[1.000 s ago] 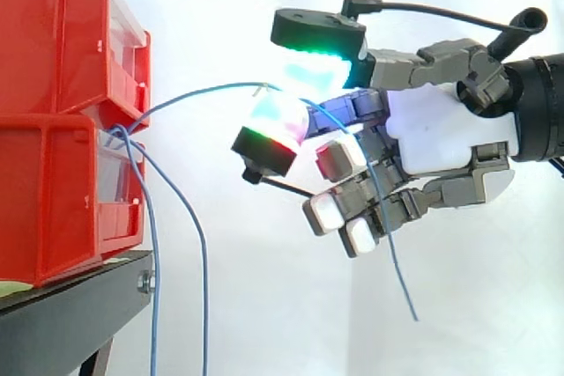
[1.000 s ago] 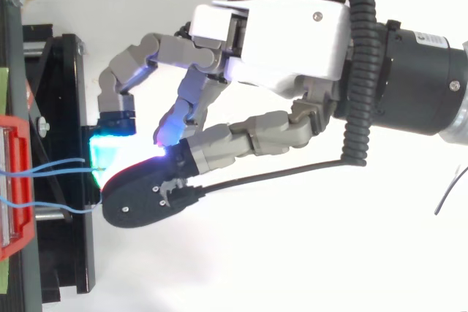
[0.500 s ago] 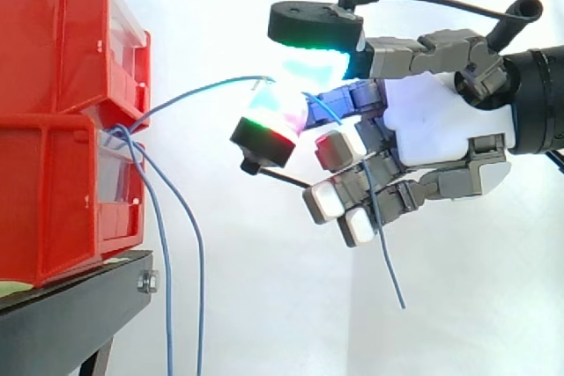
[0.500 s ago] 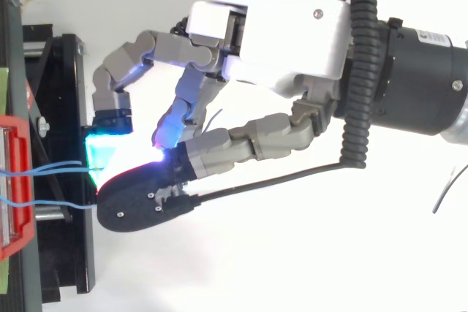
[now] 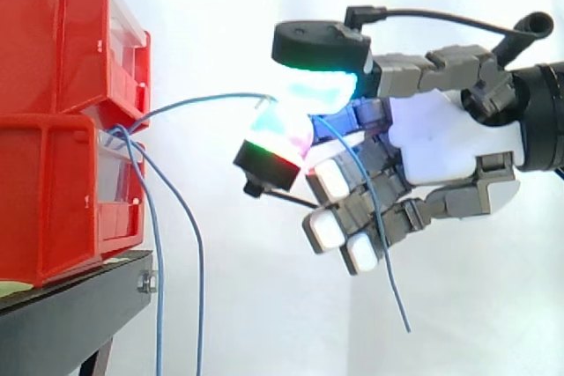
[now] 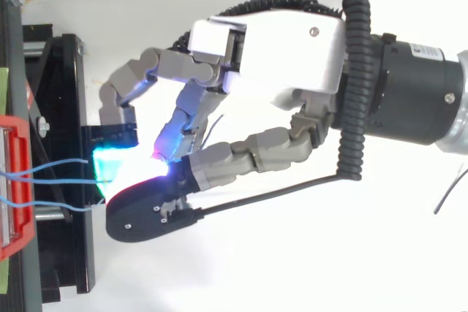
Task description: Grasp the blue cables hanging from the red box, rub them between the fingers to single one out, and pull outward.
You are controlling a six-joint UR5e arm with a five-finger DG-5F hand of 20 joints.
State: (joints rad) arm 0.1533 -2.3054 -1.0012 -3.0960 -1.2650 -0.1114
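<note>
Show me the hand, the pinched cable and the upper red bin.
hand (image 5: 441,134): side view, on its white palm.
pinched cable (image 5: 216,97): side view, on the span between bin and hand.
upper bin (image 5: 53,41): side view, on its side wall.

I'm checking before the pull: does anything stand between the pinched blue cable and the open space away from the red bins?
Nothing visible does. The hand pinches one blue cable; the other two cables hang down by the red bins.
</note>
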